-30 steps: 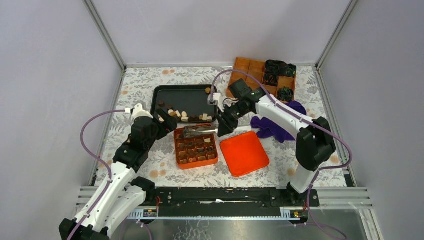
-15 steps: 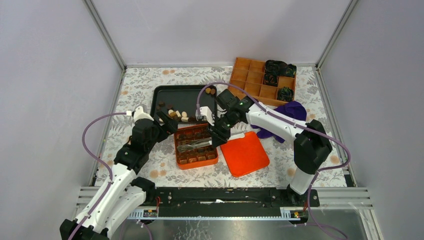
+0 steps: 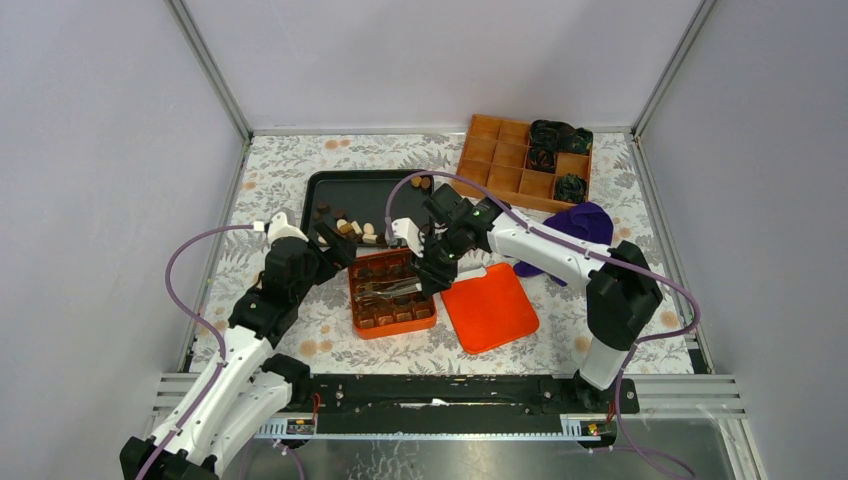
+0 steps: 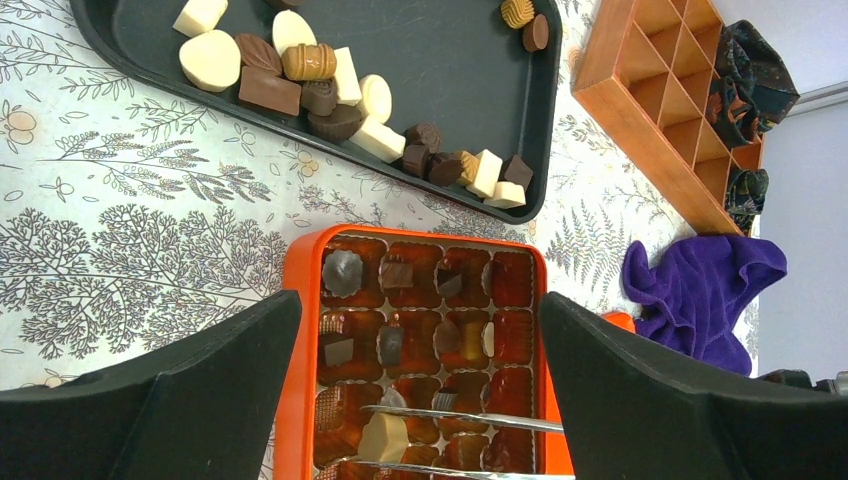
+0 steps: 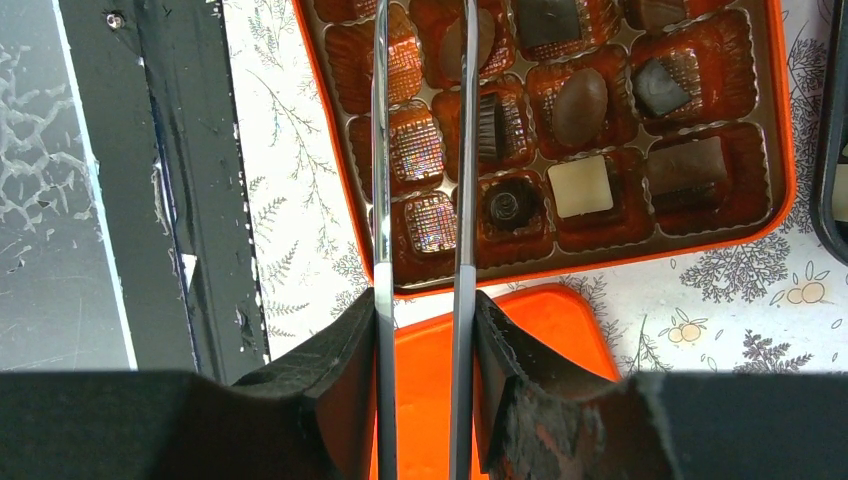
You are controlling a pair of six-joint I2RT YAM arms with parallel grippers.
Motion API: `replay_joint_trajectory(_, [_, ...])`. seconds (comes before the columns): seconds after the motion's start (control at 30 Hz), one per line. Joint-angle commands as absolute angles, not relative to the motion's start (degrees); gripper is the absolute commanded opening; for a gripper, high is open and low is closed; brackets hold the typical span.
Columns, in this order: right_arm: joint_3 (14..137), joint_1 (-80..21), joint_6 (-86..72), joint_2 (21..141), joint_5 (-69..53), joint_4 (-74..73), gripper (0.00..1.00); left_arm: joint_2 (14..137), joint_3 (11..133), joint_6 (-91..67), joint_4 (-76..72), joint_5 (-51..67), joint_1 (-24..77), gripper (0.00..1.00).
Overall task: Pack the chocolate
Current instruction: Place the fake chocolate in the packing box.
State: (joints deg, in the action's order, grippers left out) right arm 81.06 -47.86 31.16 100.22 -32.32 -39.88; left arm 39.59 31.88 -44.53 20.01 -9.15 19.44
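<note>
The orange chocolate box (image 3: pixel 357 303) lies mid-table, with several pieces in its cups. My right gripper (image 3: pixel 432 272) is shut on metal tongs (image 3: pixel 388 290) that reach left over the box. In the left wrist view a cream-white chocolate (image 4: pixel 383 437) sits between the arms of the tongs (image 4: pixel 470 420), low over a cup. In the right wrist view the right gripper (image 5: pixel 422 310) presses both arms of the tongs (image 5: pixel 381 200); their tips run out of frame. Loose chocolate (image 4: pixel 330 85) lies on the black tray (image 4: pixel 450 70). My left gripper (image 4: pixel 417 305) stands open and empty, held high by the box's (image 4: pixel 300 300) back-left corner.
The box's orange lid (image 3: pixel 488 307) lies right of the box, under the right wrist. A purple cloth (image 3: pixel 575 225) lies further right. A wooden divider crate (image 3: pixel 505 160) with black-and-green bundles stands at the back right. The black tray (image 3: pixel 370 190) sits just behind the box.
My right arm has swung left and nearer, carrying the tongs from the box's far edge to over its middle. The left arm has shifted only slightly.
</note>
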Motion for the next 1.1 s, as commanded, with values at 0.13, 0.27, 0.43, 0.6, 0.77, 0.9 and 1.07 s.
replay_joint_trajectory(0.13, [82.95,-49.12,30.89,99.32,-31.84,-38.06,0.27,39.88,31.73,-44.83,15.91,-8.67,19.16,0.96])
replay_joint_trajectory(0.27, [83.10,-49.13,30.85,99.32,-31.82,-38.14,0.33,39.96,31.73,-44.82,15.69,-8.54,19.09,0.96])
replay_joint_trajectory(0.43, [83.40,-49.21,30.77,99.32,-32.02,-38.33,0.37,39.86,31.79,-44.74,15.82,-8.56,19.11,0.96])
replay_joint_trajectory(0.6, [83.70,-49.22,30.78,99.32,-32.08,-38.56,0.40,39.54,31.64,-44.82,15.95,-8.58,19.16,0.96])
replay_joint_trajectory(0.77, [84.07,-49.21,30.67,99.32,-32.47,-38.73,0.41,39.20,31.45,-44.98,16.23,-8.69,19.16,0.96])
replay_joint_trajectory(0.9, [84.33,-49.18,30.57,99.32,-32.91,-38.85,0.43,39.10,31.43,-44.99,16.25,-8.65,19.16,0.96])
replay_joint_trajectory(1.07, [84.51,-49.19,30.40,99.23,-33.12,-38.94,0.43,39.11,31.53,-45.00,16.32,-8.69,19.10,0.96])
